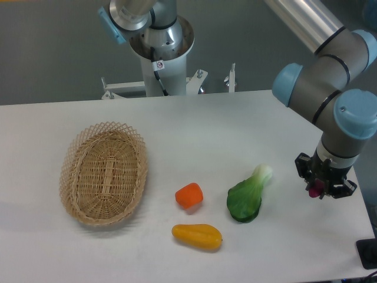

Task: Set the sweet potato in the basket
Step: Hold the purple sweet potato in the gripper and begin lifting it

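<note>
Nearest: yellow fruit [197, 236] on counter [194, 127], orange chunk [189, 195] just beyond, green vegetable [248, 196] to right. Far right: claw [321, 187] clenched on reddish potato [316, 190], above counter's right edge. Left: wicker basket [104, 173], well apart from potato.

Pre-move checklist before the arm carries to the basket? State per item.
1. Grasp: the tool shows a reddish-purple bit between its fingers, likely the small reddish-purple sweet potato; mostly hidden. Cannot tell if secure.
2. Large oval tan wicker basket holds nothing: ok.
3. Basket sits flat on the white table: ok.
4. Path obstacles: the orange chunk, the yellow-orange oblong fruit and the green leafy bok choy lie between. Not ok for a low pass.
5. Lift height: cannot tell.
</note>
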`<state>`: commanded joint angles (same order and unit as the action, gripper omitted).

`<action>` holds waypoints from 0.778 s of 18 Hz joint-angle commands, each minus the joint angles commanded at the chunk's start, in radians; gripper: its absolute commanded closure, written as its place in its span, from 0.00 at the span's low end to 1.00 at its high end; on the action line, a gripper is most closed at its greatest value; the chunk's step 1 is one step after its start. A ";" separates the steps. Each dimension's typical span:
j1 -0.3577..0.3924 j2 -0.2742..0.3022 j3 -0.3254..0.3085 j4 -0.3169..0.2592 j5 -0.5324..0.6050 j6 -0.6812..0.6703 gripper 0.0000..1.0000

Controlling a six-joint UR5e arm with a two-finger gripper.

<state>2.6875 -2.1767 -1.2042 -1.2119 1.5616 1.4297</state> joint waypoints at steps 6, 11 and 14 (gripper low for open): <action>0.000 -0.009 0.023 -0.006 0.000 0.000 0.83; 0.003 -0.014 0.020 -0.003 -0.002 0.003 0.83; 0.023 -0.005 -0.004 -0.006 -0.003 0.012 0.83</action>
<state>2.7104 -2.1814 -1.2086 -1.2180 1.5585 1.4419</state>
